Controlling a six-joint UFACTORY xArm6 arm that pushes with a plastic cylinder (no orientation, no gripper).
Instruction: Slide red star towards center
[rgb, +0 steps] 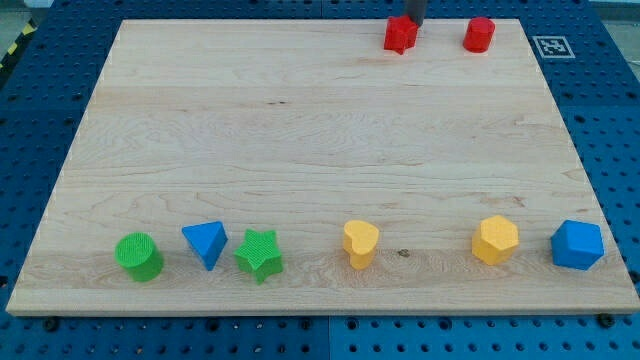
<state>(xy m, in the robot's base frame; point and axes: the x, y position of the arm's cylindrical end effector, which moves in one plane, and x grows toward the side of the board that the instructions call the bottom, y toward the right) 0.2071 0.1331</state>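
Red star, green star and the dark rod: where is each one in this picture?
red star (400, 35): camera view, top face.
green star (259, 253): camera view, top face.
my tip (413, 22): camera view, rod's lower end, touching the red star's top edge.

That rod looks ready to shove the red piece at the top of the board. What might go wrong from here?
1. My tip sits at the upper right of the red star, not squarely behind it, so the star may spin or slip sideways instead of heading to the centre.
2. The star lies near the board's top edge, leaving my tip little room to reposition behind it.
3. A sideways correction might bump the red cylinder nearby.
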